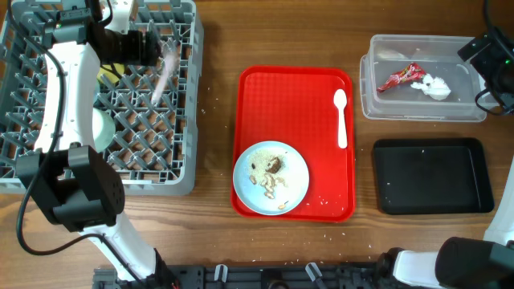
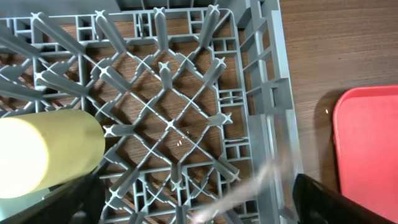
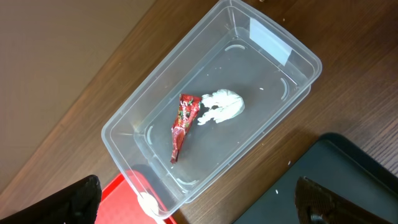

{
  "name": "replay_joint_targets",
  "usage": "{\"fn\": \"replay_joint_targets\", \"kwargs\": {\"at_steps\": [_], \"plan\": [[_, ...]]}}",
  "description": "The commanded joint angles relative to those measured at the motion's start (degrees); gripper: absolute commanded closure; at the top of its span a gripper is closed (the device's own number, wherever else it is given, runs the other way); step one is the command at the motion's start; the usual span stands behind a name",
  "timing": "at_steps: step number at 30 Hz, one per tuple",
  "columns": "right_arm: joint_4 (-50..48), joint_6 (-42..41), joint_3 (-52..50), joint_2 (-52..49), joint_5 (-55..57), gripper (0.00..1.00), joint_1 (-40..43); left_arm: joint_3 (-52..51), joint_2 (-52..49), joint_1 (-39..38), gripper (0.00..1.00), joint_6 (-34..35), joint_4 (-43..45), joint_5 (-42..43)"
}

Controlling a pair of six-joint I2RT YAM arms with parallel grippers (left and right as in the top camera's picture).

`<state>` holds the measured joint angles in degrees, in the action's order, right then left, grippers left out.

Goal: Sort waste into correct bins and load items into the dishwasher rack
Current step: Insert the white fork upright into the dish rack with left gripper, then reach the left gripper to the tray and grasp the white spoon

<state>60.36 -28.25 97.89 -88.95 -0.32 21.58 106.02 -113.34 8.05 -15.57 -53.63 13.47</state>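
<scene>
Jaws of our left gripper (image 2: 205, 208) stand wide over the dishwasher rack (image 2: 264, 81) at the far-left corner of the worktop (image 1: 217, 32). Between them we log a white fork (image 2: 261, 180), too blurred to judge contact. Those of our right gripper (image 3: 205, 208) are equally wide above the clear tub (image 3: 273, 37) at the far-right corner, which contains the wrapper (image 3: 185, 124) and tissue (image 3: 222, 106). All fingertips are in view.

perhaps the fork (image 1: 165, 72), motion-blurred

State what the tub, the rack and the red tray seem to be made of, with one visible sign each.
Tub: clear glossy plastic, probably; the wood shows through its walls. Rack: grey matte plastic, moulded, given its pegged lattice. Red tray: likely hard plastic, smooth with a faint sheen.
</scene>
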Motion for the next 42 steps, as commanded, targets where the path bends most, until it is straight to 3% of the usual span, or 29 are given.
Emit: {"fn": "replay_joint_targets", "kwargs": {"at_steps": [1,5,11,12,14,15,24,27,34,39,42], "plan": [[-0.1,-0.4,0.0,-0.5,0.9,0.0,0.0,0.0,-0.2,0.1,0.0,-0.2,0.0,1.5],[-0.1,-0.4,0.0,-0.5,0.9,0.0,0.0,0.0,-0.2,0.1,0.01,2.5,0.2,1.5],[-0.1,-0.4,0.0,-0.5,0.9,0.0,0.0,0.0,-1.6,-0.8,0.65,2.8,-0.2,11.4],[-0.1,-0.4,0.0,-0.5,0.9,0.0,0.0,-0.1,-2.6,-1.6,0.71,2.8,-0.3,11.4],[-0.1,-0.4,0.0,-0.5,0.9,0.0,0.0,-0.1,-5.3,-3.6,0.55,2.7,-0.3,10.9],[-0.1,-0.4,0.0,-0.5,0.9,0.0,0.0,0.0,-6.8,-4.9,0.53,2.7,0.1,9.4],[-0.1,-0.4,0.0,-0.5,0.9,0.0,0.0,0.0,-9.5,-7.9,0.47,2.3,5.0,0.0],[-0.1,-0.4,0.0,-0.5,0.9,0.0,0.0,-0.1,-10.0,-7.9,0.54,2.3,5.2,-0.9],[-0.1,-0.4,0.0,-0.5,0.9,0.0,0.0,0.0,-12.3,-7.9,0.59,2.5,5.2,0.4],[-0.1,-0.4,0.0,-0.5,0.9,0.0,0.0,0.1,-11.4,-7.8,0.76,2.6,5.2,0.4],[-0.1,-0.4,0.0,-0.5,0.9,0.0,0.0,0.2,-5.0,-5.9,0.8,9.9,6.1,0.5]]}}
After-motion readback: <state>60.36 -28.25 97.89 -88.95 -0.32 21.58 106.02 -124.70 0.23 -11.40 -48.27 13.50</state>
